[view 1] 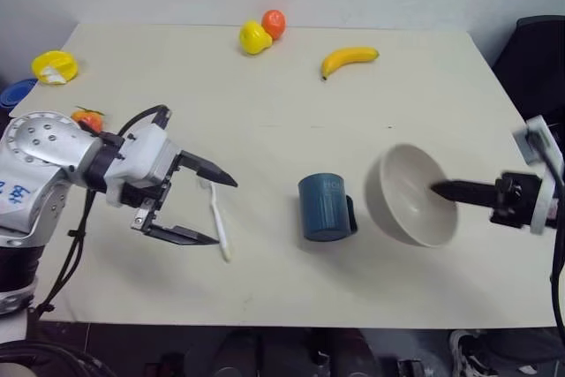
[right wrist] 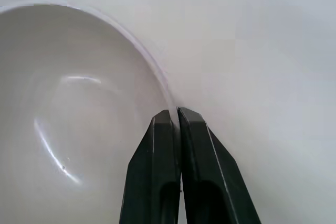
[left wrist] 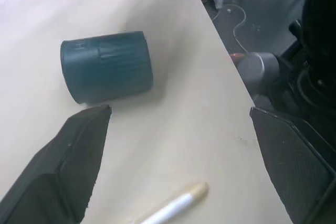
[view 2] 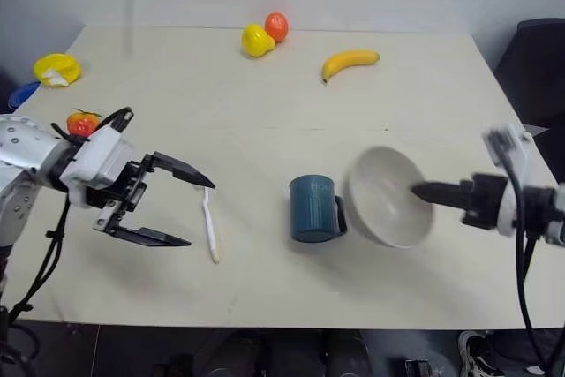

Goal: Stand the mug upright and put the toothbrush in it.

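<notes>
The mug (view 1: 325, 207) is standing near the counter's (view 1: 265, 112) front edge. The toothbrush (view 1: 218, 221), light, stiff and slippery, is lying below the left gripper's (view 1: 214, 211) wide fingers; grasp mid-handle. The right gripper (right wrist: 174, 113) is pinching the bowl's (view 1: 408, 196) rim.

1. Even, soft room light falls from above on the pale table (view 1: 265, 112); nothing looks dim.
2. Shadows are faint and short, one just beside the mug (view 1: 324, 207), another under the bowl (view 1: 411, 193).
3. A mild sheen streaks the bowl's inside in the right wrist view.
4. The right gripper (view 2: 415, 190) and its arm look smeared with motion blur.
5. In the left wrist view the near fingers (left wrist: 73, 161) are soft, out of focus.
</notes>
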Robot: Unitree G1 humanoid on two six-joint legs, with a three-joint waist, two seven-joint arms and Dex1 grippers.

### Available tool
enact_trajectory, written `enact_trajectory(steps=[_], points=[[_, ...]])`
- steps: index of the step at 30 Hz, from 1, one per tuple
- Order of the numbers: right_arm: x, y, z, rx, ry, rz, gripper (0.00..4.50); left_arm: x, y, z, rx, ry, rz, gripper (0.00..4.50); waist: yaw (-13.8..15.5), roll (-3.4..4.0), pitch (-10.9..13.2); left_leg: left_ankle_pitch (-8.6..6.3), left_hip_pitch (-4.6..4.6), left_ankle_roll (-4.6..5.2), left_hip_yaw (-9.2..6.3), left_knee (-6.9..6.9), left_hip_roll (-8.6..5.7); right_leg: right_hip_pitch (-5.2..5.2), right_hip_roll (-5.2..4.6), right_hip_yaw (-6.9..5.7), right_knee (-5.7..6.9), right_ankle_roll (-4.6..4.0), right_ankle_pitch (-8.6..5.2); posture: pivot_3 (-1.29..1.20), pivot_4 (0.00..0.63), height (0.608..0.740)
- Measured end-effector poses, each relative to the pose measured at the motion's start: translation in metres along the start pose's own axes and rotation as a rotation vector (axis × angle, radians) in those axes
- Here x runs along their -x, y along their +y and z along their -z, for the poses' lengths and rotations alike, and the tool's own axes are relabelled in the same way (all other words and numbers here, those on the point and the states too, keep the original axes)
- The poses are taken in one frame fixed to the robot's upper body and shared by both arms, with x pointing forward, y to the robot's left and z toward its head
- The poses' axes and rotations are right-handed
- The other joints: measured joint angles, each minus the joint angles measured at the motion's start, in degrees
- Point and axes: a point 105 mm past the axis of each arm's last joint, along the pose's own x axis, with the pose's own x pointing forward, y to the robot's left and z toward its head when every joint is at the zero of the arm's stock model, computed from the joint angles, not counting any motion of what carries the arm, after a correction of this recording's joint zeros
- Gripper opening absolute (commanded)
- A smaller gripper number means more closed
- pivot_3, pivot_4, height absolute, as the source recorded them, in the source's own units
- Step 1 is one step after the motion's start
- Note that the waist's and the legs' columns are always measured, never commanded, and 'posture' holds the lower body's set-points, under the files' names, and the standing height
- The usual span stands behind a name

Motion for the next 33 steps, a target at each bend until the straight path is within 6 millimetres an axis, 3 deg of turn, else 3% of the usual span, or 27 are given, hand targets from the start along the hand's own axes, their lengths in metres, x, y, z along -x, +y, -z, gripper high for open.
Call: enact_trajectory(steps=[5, 10, 13, 15, 18, 21, 22, 24, 28, 30, 33], points=[[-0.004, -0.032, 0.005, 0.024, -0.072, 0.207, 0.02, -0.016, 0.010, -0.009, -0.048, -0.067, 0.022, 4.50, -0.6, 0.01, 0.0, 0.28, 0.18, -0.31, 0.26, -0.04, 0.11, 0.12, 0.28, 0.19, -0.31, -0.15, 0.45, 0.00, 0.150, 0.740], [-0.008, -0.051, 0.007, 0.051, -0.091, 0.327, 1.44, -0.016, 0.016, -0.008, -0.046, -0.075, -0.004, 4.50, -0.6, 0.31, 0.1, 0.37, 0.28, -0.32, 0.46, -0.19, 0.14, 0.07, 0.36, 0.44, -0.23, -0.22, 0.50, 0.00, 0.150, 0.740], [-0.007, -0.051, 0.000, 0.081, -0.114, 0.330, 2.43, -0.017, 0.017, -0.008, -0.045, -0.074, -0.012, 4.50, -0.5, 0.31, 0.1, 0.37, 0.26, -0.29, 0.49, -0.15, 0.13, 0.01, 0.36, 0.43, -0.28, -0.18, 0.53, 0.00, 0.150, 0.740], [-0.005, -0.042, -0.011, 0.108, -0.145, 0.290, 3.07, -0.016, 0.018, -0.008, -0.044, -0.073, -0.016, 4.50, -0.5, 0.31, 0.1, 0.36, 0.25, -0.27, 0.49, -0.15, 0.12, 0.01, 0.35, 0.43, -0.30, -0.17, 0.54, 0.00, 0.150, 0.740], [0.004, -0.022, -0.045, 0.187, -0.232, 0.230, 3.07, -0.016, 0.018, -0.007, -0.041, -0.070, -0.025, 4.50, -0.5, 0.35, 0.1, 0.36, 0.26, -0.24, 0.48, -0.15, 0.13, 0.01, 0.36, 0.45, -0.30, -0.17, 0.54, 0.00, 0.150, 0.740], [0.012, 0.031, -0.100, 0.283, -0.392, 0.059, 3.07, -0.014, 0.018, -0.005, -0.036, -0.065, -0.039, 4.50, -1.2, 0.38, 0.1, 0.36, 0.29, -0.24, 0.28, -0.19, 0.18, -0.06, 0.44, 0.61, -0.30, -0.22, 0.57, 0.00, 0.150, 0.740], [0.013, 0.043, -0.106, 0.304, -0.406, 0.017, 3.07, -0.015, 0.018, -0.006, -0.040, -0.065, -0.042, 4.50, -1.2, 0.38, 0.1, 0.36, 0.29, -0.24, 0.21, -0.19, 0.22, -0.06, 0.47, 0.58, -0.31, -0.24, 0.56, 0.00, 0.150, 0.740], [-0.004, 0.066, -0.102, 0.334, -0.345, -0.083, 3.25, -0.014, 0.018, -0.006, -0.040, -0.062, -0.050, 4.50, -1.2, 0.20, 0.0, 0.35, 0.22, -0.27, 0.22, -0.19, 0.29, -0.06, 0.59, 0.51, -0.36, -0.30, 0.53, 0.00, 0.150, 0.740], [-0.055, 0.088, -0.053, 0.348, -0.073, -0.197, 4.21, -0.013, 0.019, -0.006, -0.036, -0.052, -0.060, 4.50, -0.5, 0.22, 0.1, 0.33, -0.02, -0.20, 0.31, -0.13, 0.15, -0.19, 0.38, 0.39, -0.35, -0.28, 0.55, 0.00, 0.150, 0.740], [-0.072, 0.097, -0.034, 0.364, 0.021, -0.220, 4.21, -0.013, 0.018, -0.007, -0.042, -0.048, -0.061, 4.50, -0.3, 0.23, 0.1, 0.33, -0.21, -0.13, 0.19, -0.05, 0.09, -0.24, 0.24, 0.24, -0.34, -0.25, 0.56, 0.00, 0.150, 0.740], [-0.080, 0.099, -0.029, 0.364, 0.046, -0.213, 4.21, -0.013, 0.017, -0.008, -0.050, -0.042, -0.064, 4.50, -0.3, 0.23, 0.1, 0.34, -0.41, -0.09, 0.06, 0.08, 0.00, -0.29, 0.17, 0.11, -0.36, -0.20, 0.59, 0.00, 0.150, 0.740]])
